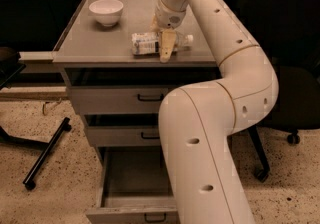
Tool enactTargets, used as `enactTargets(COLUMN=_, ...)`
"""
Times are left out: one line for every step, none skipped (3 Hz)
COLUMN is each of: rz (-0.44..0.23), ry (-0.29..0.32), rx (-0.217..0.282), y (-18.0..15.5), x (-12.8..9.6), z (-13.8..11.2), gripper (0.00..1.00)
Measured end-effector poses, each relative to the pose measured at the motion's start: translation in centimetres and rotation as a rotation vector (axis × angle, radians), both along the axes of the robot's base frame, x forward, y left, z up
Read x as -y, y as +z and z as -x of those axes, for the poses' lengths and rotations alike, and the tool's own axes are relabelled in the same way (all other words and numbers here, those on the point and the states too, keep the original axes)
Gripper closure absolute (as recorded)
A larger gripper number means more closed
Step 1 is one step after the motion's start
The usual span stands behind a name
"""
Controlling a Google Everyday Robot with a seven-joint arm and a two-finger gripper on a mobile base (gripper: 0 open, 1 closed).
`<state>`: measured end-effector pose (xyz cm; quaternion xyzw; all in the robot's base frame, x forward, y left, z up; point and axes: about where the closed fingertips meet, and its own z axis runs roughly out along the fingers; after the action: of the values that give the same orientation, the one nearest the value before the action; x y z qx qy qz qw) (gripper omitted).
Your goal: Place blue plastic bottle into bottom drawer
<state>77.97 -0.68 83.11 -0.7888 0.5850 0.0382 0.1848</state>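
The blue plastic bottle point(146, 43) lies on its side on the grey cabinet top point(95, 43), its white cap point(189, 39) pointing right. My gripper point(161, 44) reaches down over the bottle's middle. It is open, with one tan finger point(167, 48) in front of the bottle and the other behind it. The bottle rests on the top. The bottom drawer point(120, 215) is pulled out at the cabinet's foot. Its inside shows nothing in it, and my arm hides its right part.
A white bowl point(106, 11) stands at the back left of the cabinet top. The top drawer point(115, 99) and middle drawer point(115, 136) are closed or nearly so. A black chair base point(45, 153) lies on the floor at left. An office chair point(292, 93) stands at right.
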Motion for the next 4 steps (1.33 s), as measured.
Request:
enactTargets(rz=-0.006, ry=-0.003, rx=0.011, y=0.2, x=-0.2, z=-0.2, gripper=0.65)
enactTargets(rz=-0.006, ry=-0.003, rx=0.011, y=0.3, x=-0.1, z=0.1, gripper=0.89)
enactTargets(rz=-0.036, ry=-0.091, rx=0.065, y=2.5, x=1.8, z=0.0, gripper=1.0)
enactTargets(rz=-0.14, ry=-0.209, rx=0.202, y=8.7, x=4.4, z=1.5, gripper=1.0)
